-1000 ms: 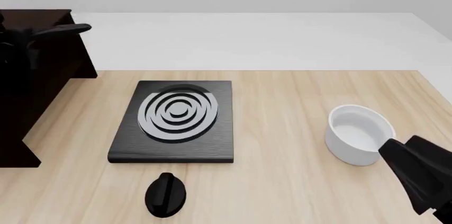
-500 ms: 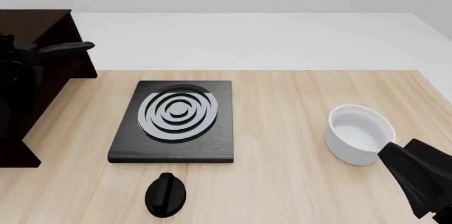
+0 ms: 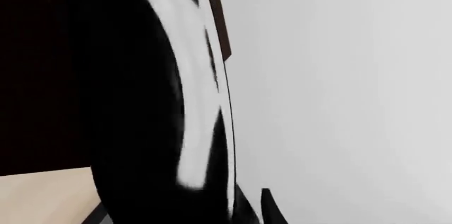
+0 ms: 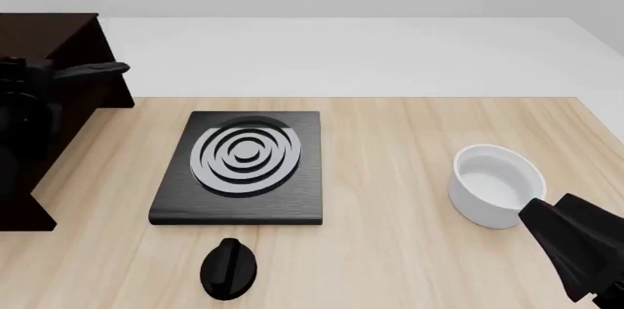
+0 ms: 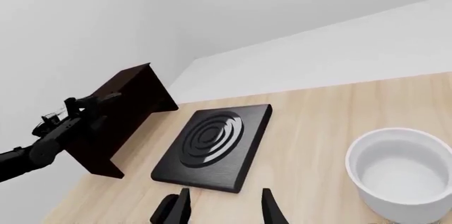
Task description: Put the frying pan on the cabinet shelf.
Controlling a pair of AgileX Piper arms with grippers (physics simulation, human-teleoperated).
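The frying pan shows only partly: its slim black handle (image 4: 93,69) sticks out to the right in front of the dark brown cabinet (image 4: 58,31) at the far left. My left gripper (image 4: 29,79) is shut on the pan there, black against the dark cabinet. In the left wrist view the pan's black body fills the left half of the picture close up, with a strip of the cabinet (image 3: 215,12) behind. The shelf board itself is hidden. My right gripper (image 5: 226,211) is open and empty, low at the front right (image 4: 534,212) beside the white bowl.
A white bowl (image 4: 492,181) stands at the right, also in the right wrist view (image 5: 403,168). A black hob plate (image 4: 292,203) with silver rings lies mid-table. A small black knob (image 4: 229,266) lies in front of it. The table's back edge meets a white floor.
The pan handle has come down in front of the cabinet with my left arm. My right arm has drifted slightly lower.
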